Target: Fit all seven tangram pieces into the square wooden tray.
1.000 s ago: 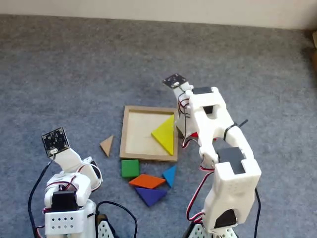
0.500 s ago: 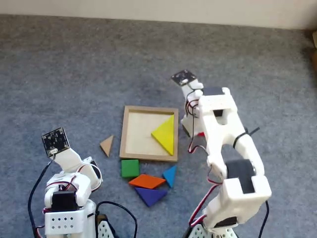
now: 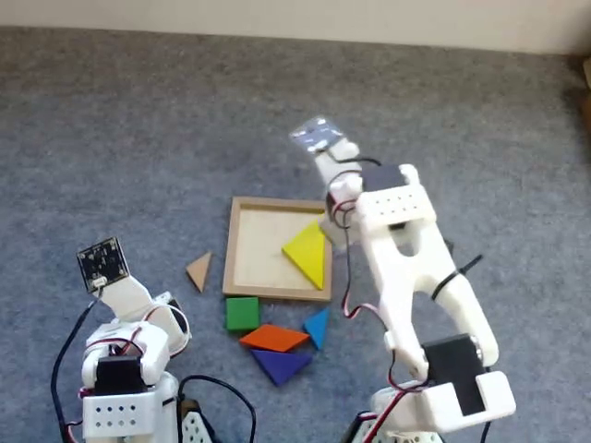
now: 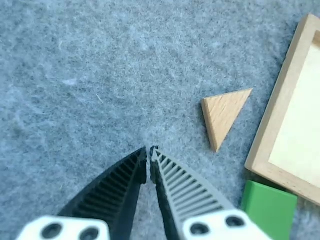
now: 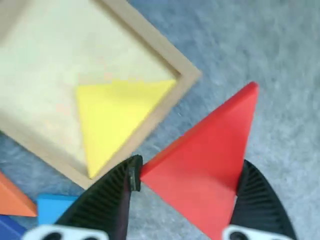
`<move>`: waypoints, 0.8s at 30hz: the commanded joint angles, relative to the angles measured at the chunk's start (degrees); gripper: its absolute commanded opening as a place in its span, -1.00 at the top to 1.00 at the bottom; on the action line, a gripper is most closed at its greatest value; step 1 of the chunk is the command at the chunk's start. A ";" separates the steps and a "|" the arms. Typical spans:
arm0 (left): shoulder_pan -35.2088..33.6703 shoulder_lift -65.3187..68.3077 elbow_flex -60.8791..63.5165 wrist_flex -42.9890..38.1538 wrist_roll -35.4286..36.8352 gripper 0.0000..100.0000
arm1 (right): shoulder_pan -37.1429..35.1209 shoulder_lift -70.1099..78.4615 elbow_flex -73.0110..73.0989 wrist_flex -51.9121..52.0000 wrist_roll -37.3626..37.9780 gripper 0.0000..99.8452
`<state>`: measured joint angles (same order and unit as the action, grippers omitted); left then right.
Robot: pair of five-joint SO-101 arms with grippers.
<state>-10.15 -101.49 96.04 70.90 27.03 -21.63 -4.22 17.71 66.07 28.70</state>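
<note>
Large triangle (image 3: pixel 309 251) in the tray's (image 3: pixel 277 203) right half; small triangle (image 3: pixel 199 270) left of the tray; square (image 3: pixel 243 313) and parallelogram (image 3: pixel 274 337) before it.

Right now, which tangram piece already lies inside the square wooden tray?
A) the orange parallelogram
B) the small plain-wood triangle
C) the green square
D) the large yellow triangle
D: the large yellow triangle lies flat inside the square wooden tray, while the green square, small plain-wood triangle and orange parallelogram lie outside it on the grey carpet.
</note>
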 commanded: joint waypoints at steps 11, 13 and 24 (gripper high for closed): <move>1.19 0.40 1.27 0.26 -0.35 0.91 | -10.95 -0.48 -0.75 -9.80 6.59 0.59; 1.19 0.40 1.27 0.26 -0.35 0.91 | -10.95 2.07 -0.84 -11.03 11.60 0.59; 1.19 0.40 1.27 0.26 -0.35 0.91 | -12.26 12.97 -1.19 -14.29 18.29 0.59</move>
<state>-10.15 -101.49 96.04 70.90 27.03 -32.53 9.58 17.80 52.88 46.11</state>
